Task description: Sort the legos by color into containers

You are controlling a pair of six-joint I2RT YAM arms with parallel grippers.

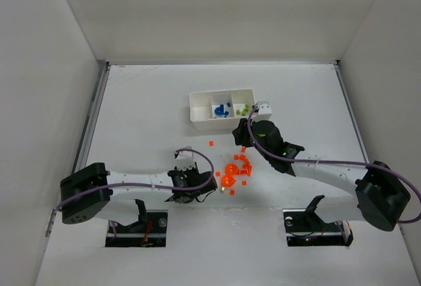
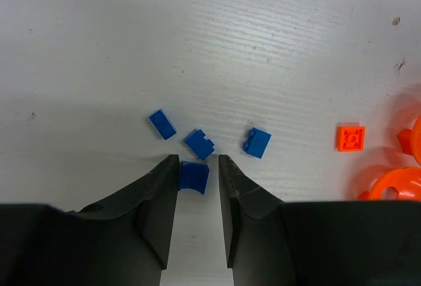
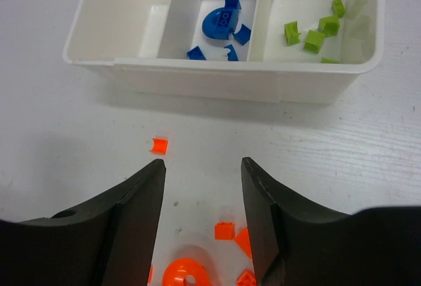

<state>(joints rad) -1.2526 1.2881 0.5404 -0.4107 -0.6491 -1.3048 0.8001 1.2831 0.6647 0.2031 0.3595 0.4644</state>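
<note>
The white tray (image 3: 217,75) has three compartments: the left one empty, the middle one holding blue pieces (image 3: 220,23), the right one holding yellow-green bricks (image 3: 316,33). It also shows in the top view (image 1: 210,125). My left gripper (image 2: 197,164) is open low over the table, its fingers on either side of a small blue brick (image 2: 194,175). Three more blue bricks (image 2: 199,144) lie just beyond the tips. My right gripper (image 3: 202,164) is open and empty, between the tray and the orange-red bricks (image 1: 238,166).
A small orange brick (image 2: 350,137) and a rounded orange piece (image 2: 395,184) lie right of the blue bricks. In the right wrist view a lone orange brick (image 3: 159,145) lies near the tray and a rounded orange piece (image 3: 184,273) sits between the fingers.
</note>
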